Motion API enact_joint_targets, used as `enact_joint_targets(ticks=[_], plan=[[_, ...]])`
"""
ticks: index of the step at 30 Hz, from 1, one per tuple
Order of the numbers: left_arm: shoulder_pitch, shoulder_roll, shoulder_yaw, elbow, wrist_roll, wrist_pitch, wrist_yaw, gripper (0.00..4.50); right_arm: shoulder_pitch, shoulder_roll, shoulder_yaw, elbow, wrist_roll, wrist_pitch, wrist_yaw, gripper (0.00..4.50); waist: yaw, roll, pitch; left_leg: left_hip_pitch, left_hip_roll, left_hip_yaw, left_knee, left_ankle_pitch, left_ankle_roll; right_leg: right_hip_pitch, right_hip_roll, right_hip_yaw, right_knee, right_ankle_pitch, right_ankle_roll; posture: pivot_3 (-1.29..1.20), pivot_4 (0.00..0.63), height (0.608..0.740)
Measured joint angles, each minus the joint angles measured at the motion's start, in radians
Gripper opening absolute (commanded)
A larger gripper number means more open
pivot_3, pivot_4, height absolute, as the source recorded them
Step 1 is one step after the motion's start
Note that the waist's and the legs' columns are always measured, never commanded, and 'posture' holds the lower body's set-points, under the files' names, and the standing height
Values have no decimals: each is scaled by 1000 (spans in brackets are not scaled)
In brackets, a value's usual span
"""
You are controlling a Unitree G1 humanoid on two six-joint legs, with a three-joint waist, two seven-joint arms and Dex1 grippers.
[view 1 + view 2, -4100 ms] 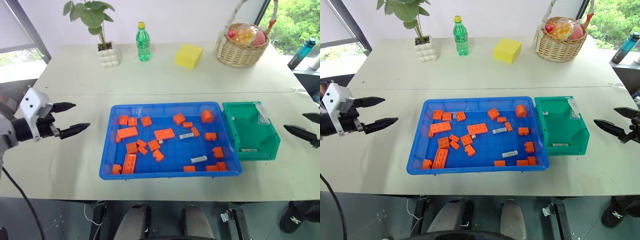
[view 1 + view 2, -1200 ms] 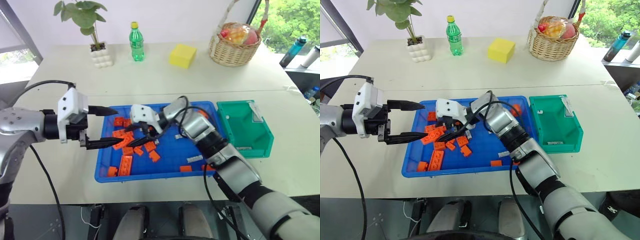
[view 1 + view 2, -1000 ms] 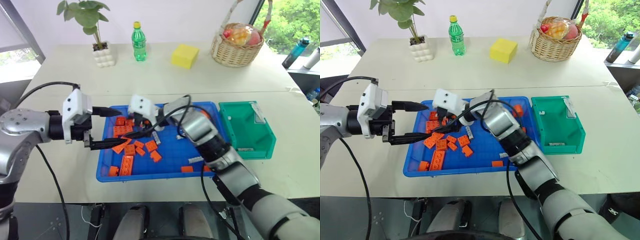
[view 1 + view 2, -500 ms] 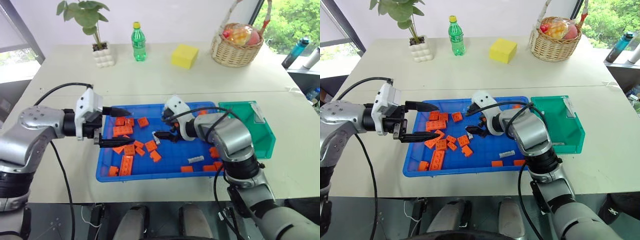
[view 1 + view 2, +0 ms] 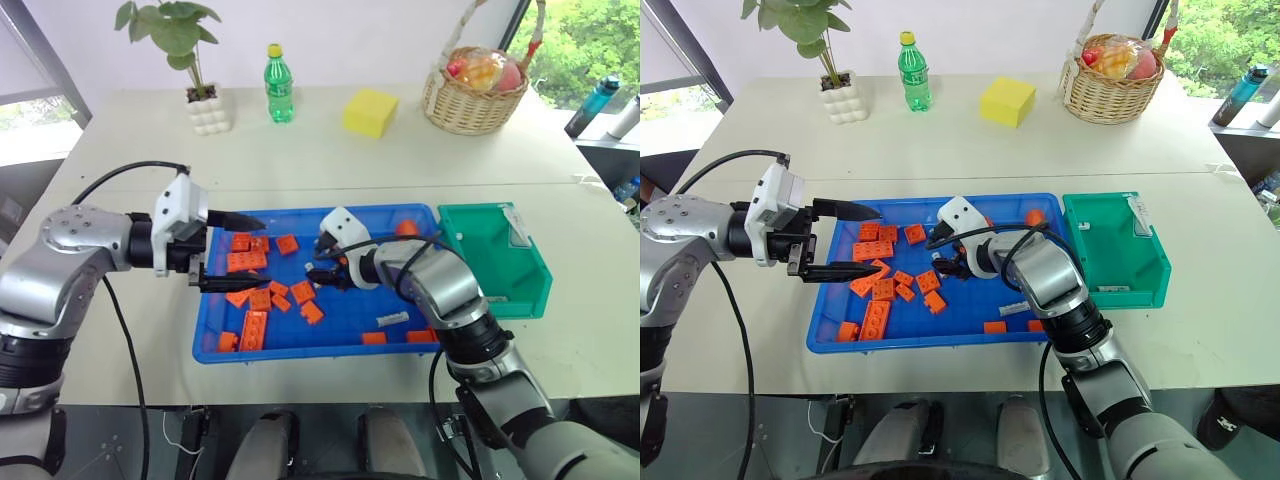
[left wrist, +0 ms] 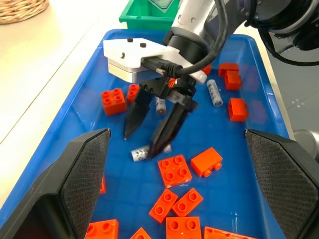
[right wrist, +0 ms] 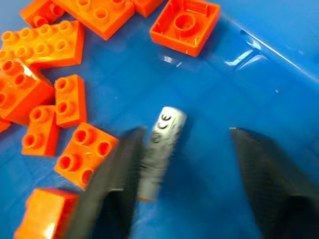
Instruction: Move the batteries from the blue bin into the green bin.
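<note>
The blue bin (image 5: 300,351) sits in front of me, strewn with orange bricks (image 5: 250,263) and a few batteries. One battery (image 7: 160,144) lies on the tray floor against one finger (image 7: 119,189) of my right gripper (image 5: 316,273). That gripper is low in the tray's middle, with its jaws apart around the battery. One more battery lies further along the tray, and another (image 5: 392,319) lies near the front rim. My left gripper (image 5: 245,252) hovers open over the tray's left end, holding nothing. The green bin (image 5: 495,260) adjoins the tray's right side.
Along the back of the table stand a potted plant (image 5: 195,60), a green bottle (image 5: 278,85), a yellow block (image 5: 370,112) and a wicker basket (image 5: 472,95). Bare tabletop lies on both sides of the bins.
My right gripper has swung from the tray's upper left down to the tray floor in the middle, and its fingers have drawn closer around a battery. The left gripper has stayed put.
</note>
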Motion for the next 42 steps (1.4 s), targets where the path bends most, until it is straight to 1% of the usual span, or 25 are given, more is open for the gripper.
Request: enact_joint_targets(ticks=[2,3,9,11,12,14,16,18,21,24,26,29,31,33,34,35,36,38,39,40,42], plan=[[0,0,1,0,0,0,1,4500,4,-14,7,0,3,-18,1,316,0,0,0,0,0,0,0,0,0,0,0,0,0,0,0,0,150,733],[0,0,1,0,0,0,2,4500,4,-21,10,0,5,-23,1,77,0,0,0,0,0,0,0,0,0,0,0,0,0,0,0,0,150,733],[0,0,5,0,-1,1,6,4500,-2,-21,-14,-15,69,8,20,91,0,0,0,0,0,-1,0,0,0,1,0,0,-1,0,0,0,150,733],[0,-1,5,3,-2,0,6,4500,-40,-27,-90,-51,136,77,44,91,1,1,1,0,0,-1,0,0,0,1,0,0,-1,0,0,0,150,733],[0,-5,4,9,-1,0,6,4500,-86,-56,-158,-82,182,124,65,91,4,1,1,0,-1,-1,0,0,0,2,0,0,-1,0,0,0,150,733],[-2,-12,3,17,0,-2,6,4500,-177,-168,-308,-130,235,180,89,91,14,2,1,0,-2,-5,1,0,0,3,0,0,-2,0,0,0,150,733],[-5,-19,-1,34,2,-4,5,4500,-197,-288,-430,-145,252,213,97,91,27,-1,0,1,-2,-9,0,0,0,3,1,0,-3,0,0,0,150,733],[-14,-34,-11,53,10,-9,4,4500,-127,-425,-505,-134,271,246,119,91,39,-1,0,1,-4,-12,0,0,0,6,1,0,-3,0,0,0,150,733],[-22,-42,-22,81,22,-22,-5,4500,27,-583,-554,-114,277,247,141,91,45,-1,0,-1,-4,-6,-1,0,0,6,-1,1,-3,0,0,0,150,733],[-44,-57,-36,103,32,-36,-17,4500,134,-681,-620,-112,284,226,158,91,39,0,1,-1,-2,-3,0,0,0,5,0,0,-4,0,0,0,150,733],[-64,-61,-45,123,43,-48,-26,4500,191,-710,-661,-121,285,208,159,91,28,0,1,0,-1,-2,0,0,0,7,0,0,-4,0,0,0,150,733],[-102,-83,-63,146,54,-58,-35,4500,271,-702,-685,-127,285,184,139,1574,24,0,1,0,0,0,0,0,0,6,0,0,-4,0,0,0,150,733],[-109,-89,-65,153,62,-60,-43,4500,291,-696,-683,-127,285,166,127,2517,23,0,1,0,0,1,0,0,0,6,0,0,-4,0,0,0,150,733],[-112,-93,-66,160,65,-60,-49,4500,295,-706,-673,-127,282,114,124,3617,25,0,1,0,0,1,0,0,0,6,0,0,-4,0,0,0,150,733],[-113,-93,-66,160,66,-60,-51,4500,299,-720,-661,-126,277,73,128,4010,26,0,1,0,0,1,0,0,0,6,0,0,-4,0,0,0,150,733],[-113,-93,-66,160,66,-60,-52,4500,300,-729,-655,-125,275,51,132,4010,26,0,1,0,0,1,0,0,0,6,0,0,-4,0,0,0,150,733],[-113,-93,-66,161,66,-60,-53,4500,296,-747,-640,-113,275,-11,155,4010,27,0,1,0,0,1,0,0,0,6,0,0,-4,0,0,0,150,733],[-113,-94,-66,160,66,-60,-54,4500,256,-767,-609,-96,276,-101,205,4010,26,0,1,0,0,1,0,0,0,6,0,0,-5,0,0,0,150,733],[-113,-94,-65,160,66,-60,-55,4500,225,-791,-571,-83,274,-173,260,4010,26,0,1,0,0,1,1,0,0,6,0,0,-6,0,0,0,150,733],[-115,-94,-65,159,66,-59,-55,4500,172,-826,-516,-73,275,-264,348,4010,24,1,2,0,0,1,0,0,0,5,0,0,-6,0,0,0,150,733],[-121,-97,-66,153,66,-58,-56,4500,78,-849,-435,-77,286,-380,496,4010,22,1,2,0,2,1,0,0,0,8,2,-1,-14,0,0,0,150,733]])
